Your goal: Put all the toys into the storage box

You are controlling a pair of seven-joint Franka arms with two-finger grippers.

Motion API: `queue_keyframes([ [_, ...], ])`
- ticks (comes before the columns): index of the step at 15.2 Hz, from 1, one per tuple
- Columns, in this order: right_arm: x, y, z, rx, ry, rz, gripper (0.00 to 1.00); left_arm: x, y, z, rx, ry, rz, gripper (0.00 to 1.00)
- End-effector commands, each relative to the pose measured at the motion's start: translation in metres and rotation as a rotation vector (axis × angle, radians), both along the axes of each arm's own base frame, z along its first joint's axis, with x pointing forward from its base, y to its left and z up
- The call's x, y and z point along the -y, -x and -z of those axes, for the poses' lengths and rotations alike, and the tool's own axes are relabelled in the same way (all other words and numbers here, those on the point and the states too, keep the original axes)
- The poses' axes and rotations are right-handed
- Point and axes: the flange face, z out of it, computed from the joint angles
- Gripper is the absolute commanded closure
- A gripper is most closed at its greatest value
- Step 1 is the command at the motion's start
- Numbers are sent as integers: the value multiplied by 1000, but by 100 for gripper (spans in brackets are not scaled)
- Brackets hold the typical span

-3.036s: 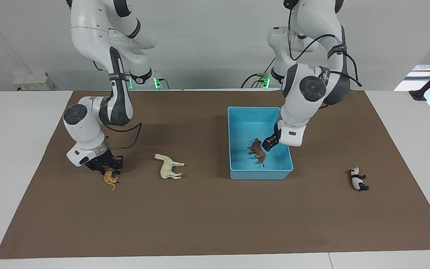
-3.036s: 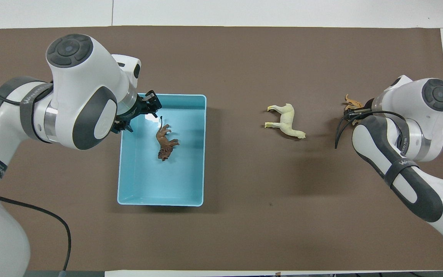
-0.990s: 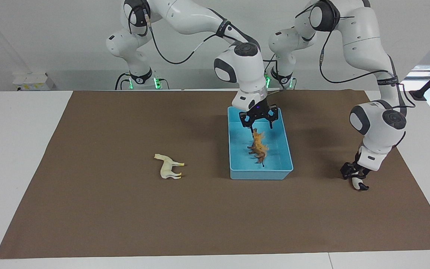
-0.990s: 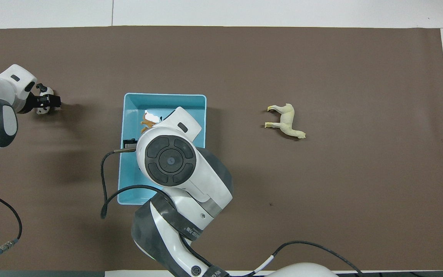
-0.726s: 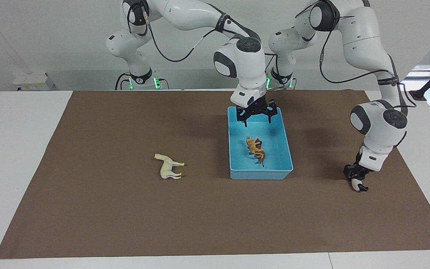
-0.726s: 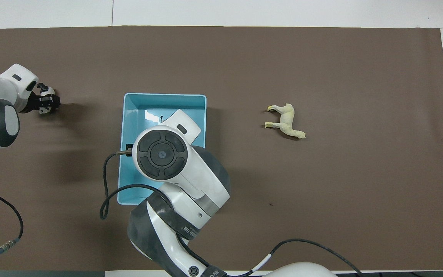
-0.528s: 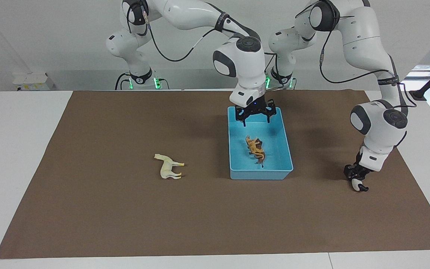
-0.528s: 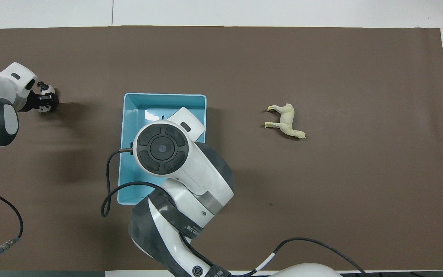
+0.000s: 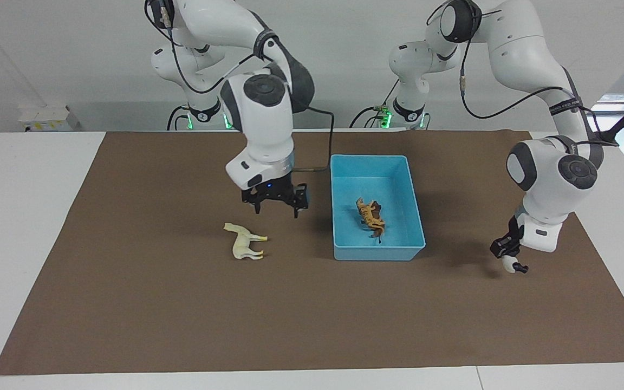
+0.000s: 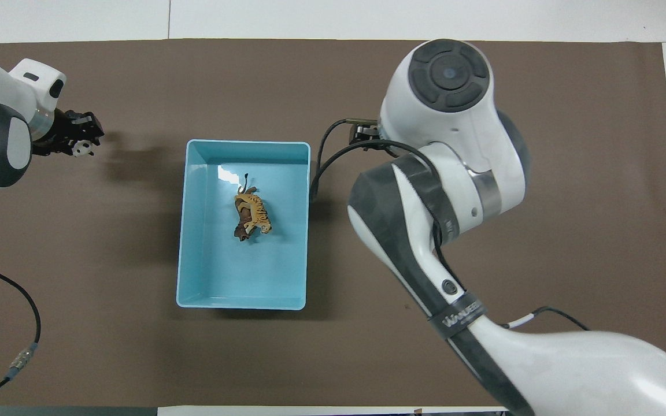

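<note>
The light blue storage box [image 9: 377,252] [image 10: 240,303] holds the orange striped tiger [image 9: 365,210] [image 10: 255,210], which lies on top of the brown lion [image 9: 378,226] [image 10: 242,224]. The cream-white horse [image 9: 244,242] lies on its side on the mat; in the overhead view my right arm hides it. My right gripper [image 9: 277,208] is open and empty, over the mat between the horse and the box. My left gripper [image 9: 505,254] [image 10: 77,141] is shut on the black-and-white panda [image 9: 509,264] [image 10: 82,149] and holds it just above the mat toward the left arm's end.
A brown mat [image 9: 312,314] covers the white table. A black cable [image 10: 26,323] hangs from the left arm.
The tiger dropped from my open right gripper onto the lion in the box. The right gripper then swung from over the box toward the horse. My left gripper lifted the panda slightly.
</note>
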Motion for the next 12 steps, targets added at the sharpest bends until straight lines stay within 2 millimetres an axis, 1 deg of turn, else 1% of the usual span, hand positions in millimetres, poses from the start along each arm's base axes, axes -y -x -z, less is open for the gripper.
queue_keyframes([
  [1,23,31,47,-7,-2,-21,0,77,37,-32,-56,28,-92,100],
  [2,27,34,64,-12,4,-49,0,115,50,-34,-71,20,-98,100],
  [3,32,33,78,-13,9,-62,0,150,64,-28,-82,10,-101,100],
  [4,38,32,90,-18,13,-59,0,178,82,-25,-85,3,-98,100],
  [5,41,32,96,-25,17,-62,0,190,95,-15,-96,-5,-90,83],
  [6,48,31,98,-31,20,-69,0,197,105,-11,-98,-9,-77,22],
  [7,52,32,101,-36,22,-82,0,208,112,-11,-107,-14,-57,0],
  [8,54,31,102,-36,23,-85,0,214,116,-14,-106,-17,-45,0],
  [9,56,31,106,-40,26,-95,0,213,118,-22,-103,-14,-45,0],
  [10,57,29,111,-35,28,-98,0,207,119,-31,-109,-19,-52,0],
  [11,57,29,118,-25,26,-102,0,194,122,-51,-103,-19,-54,0],
  [12,57,30,123,-20,27,-103,0,170,119,-73,-75,-16,-65,0],
])
